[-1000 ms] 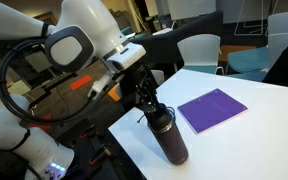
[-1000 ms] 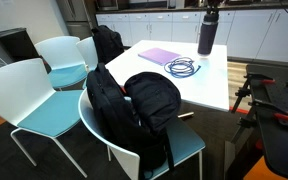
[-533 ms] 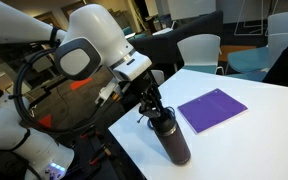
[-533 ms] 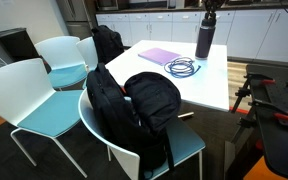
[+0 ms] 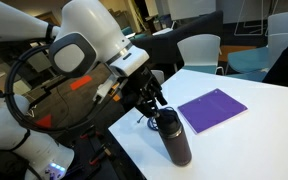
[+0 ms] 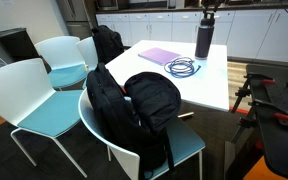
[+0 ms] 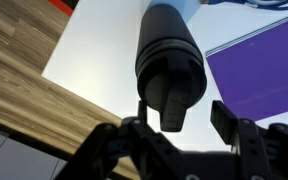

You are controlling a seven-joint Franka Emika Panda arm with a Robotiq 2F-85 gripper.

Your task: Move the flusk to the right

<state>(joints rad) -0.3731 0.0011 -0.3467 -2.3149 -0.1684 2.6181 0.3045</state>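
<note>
The flusk [image 5: 176, 140] is a tall dark maroon bottle with a black cap. It stands upright on the white table [image 5: 269, 150] near its edge, beside the purple notebook [image 5: 212, 109]. My gripper [image 5: 152, 104] hovers just over its cap. In the wrist view the flusk [image 7: 169, 55] sits below the gripper [image 7: 181, 108]. Its loop handle rises between the two fingers [image 7: 224, 118], and the jaws stand apart with a gap on each side, so the gripper is open. In an exterior view the flusk [image 6: 204, 38] stands at the table's far side under the gripper [image 6: 209, 10].
A coiled dark blue cable [image 6: 184, 68] lies near the notebook [image 6: 160, 56]. Two black backpacks [image 6: 149, 100] sit on a teal chair [image 6: 184, 150] at the table's near side. More chairs [image 6: 29, 100] stand around. The table edge runs close to the flusk.
The jaws have parted and let go of the flusk's handle. The flusk still stands on the table.
</note>
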